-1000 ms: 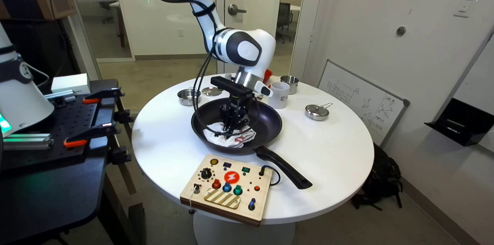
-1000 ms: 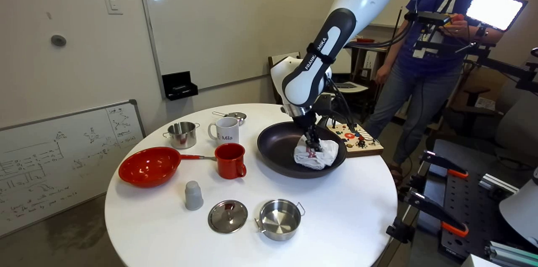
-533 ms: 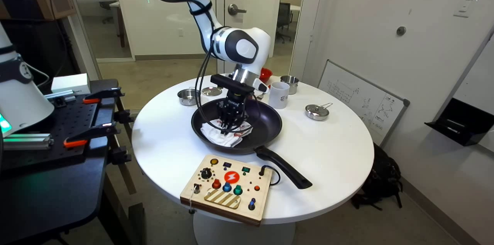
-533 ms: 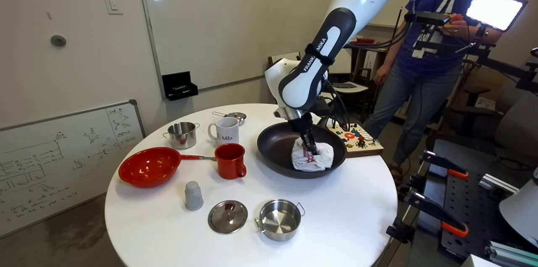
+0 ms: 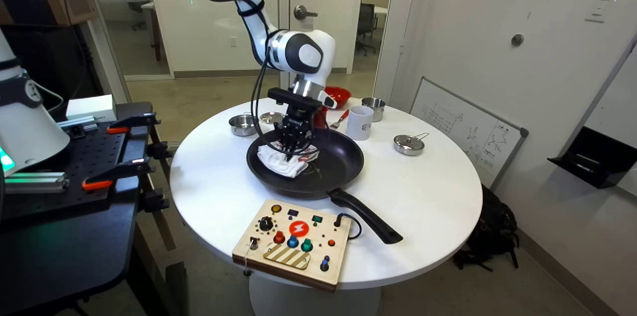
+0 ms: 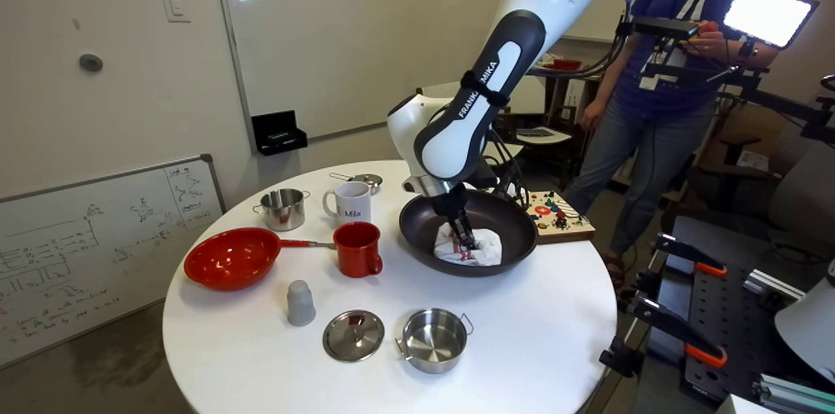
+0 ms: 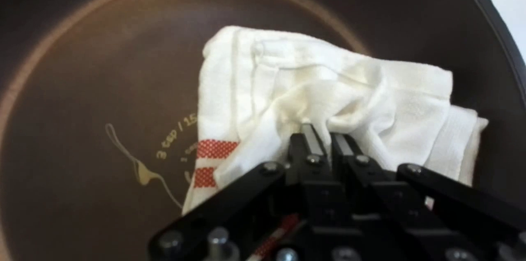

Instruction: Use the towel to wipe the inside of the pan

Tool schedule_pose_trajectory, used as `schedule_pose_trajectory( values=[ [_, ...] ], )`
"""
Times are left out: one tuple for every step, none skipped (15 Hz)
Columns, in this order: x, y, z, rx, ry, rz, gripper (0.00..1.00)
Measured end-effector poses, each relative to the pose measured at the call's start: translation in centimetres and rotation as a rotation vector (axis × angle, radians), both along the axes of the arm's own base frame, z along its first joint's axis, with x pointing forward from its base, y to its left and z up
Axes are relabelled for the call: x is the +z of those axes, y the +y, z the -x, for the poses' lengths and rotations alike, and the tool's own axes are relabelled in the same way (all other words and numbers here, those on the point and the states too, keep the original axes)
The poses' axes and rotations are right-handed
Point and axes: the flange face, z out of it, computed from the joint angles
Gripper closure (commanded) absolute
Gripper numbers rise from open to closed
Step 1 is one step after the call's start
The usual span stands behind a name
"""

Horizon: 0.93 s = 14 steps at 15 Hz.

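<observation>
The towel (image 7: 254,72), a folded white cloth with red stripes, lies bunched inside the black pan (image 7: 102,68). My gripper (image 7: 324,137) is shut on it, with a white fold pinched between the two fingertips. In an exterior view the towel (image 5: 278,162) rests in the half of the pan (image 5: 343,157) away from the handle (image 5: 366,216), and the gripper (image 5: 289,156) points down into it. The towel (image 6: 487,250) also shows in an exterior view, near the pan's rim. A thin yellowish streak (image 7: 144,174) marks the pan's bottom beside the cloth.
A wooden box with knobs (image 5: 293,241) stands close to the pan handle. Around the pan are a white mug (image 5: 360,123), a red mug (image 6: 357,251), a red bowl (image 6: 233,259), a steel pot (image 6: 436,340) and a lid (image 6: 353,336). A person (image 6: 691,62) stands behind.
The gripper has dragged the towel across the pan, toward the far side in one exterior view and the left in the other, and it stays pinched. Streaks on the pan's bottom are now uncovered. The pan has not moved.
</observation>
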Motion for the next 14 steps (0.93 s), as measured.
schedule_pose_trajectory(
  values=[
    [0.1,0.6,-0.2,-0.003,-0.014,0.004,0.98],
    [0.2,1.1,-0.5,-0.007,-0.029,0.006,0.98],
    [0.3,1.5,-0.8,-0.013,-0.048,0.008,0.98],
    [0.4,1.8,-1.2,-0.019,-0.066,0.008,0.98],
    [0.5,2.0,-1.7,-0.027,-0.084,0.008,0.98],
    [0.6,2.1,-2.1,-0.035,-0.101,0.009,0.98],
    [0.7,2.1,-2.6,-0.048,-0.119,0.011,0.98],
    [0.8,2.0,-3.1,-0.064,-0.142,0.014,0.98],
    [0.9,1.9,-3.7,-0.085,-0.172,0.018,0.98],
    [1.0,1.8,-4.1,-0.102,-0.199,0.022,0.98],
    [1.1,1.7,-4.5,-0.12,-0.226,0.027,0.98],
    [1.2,1.5,-4.9,-0.142,-0.256,0.033,0.98],
    [1.2,1.3,-5.3,-0.162,-0.285,0.04,0.98],
    [1.3,1.2,-5.6,-0.183,-0.308,0.047,0.98]
  ],
)
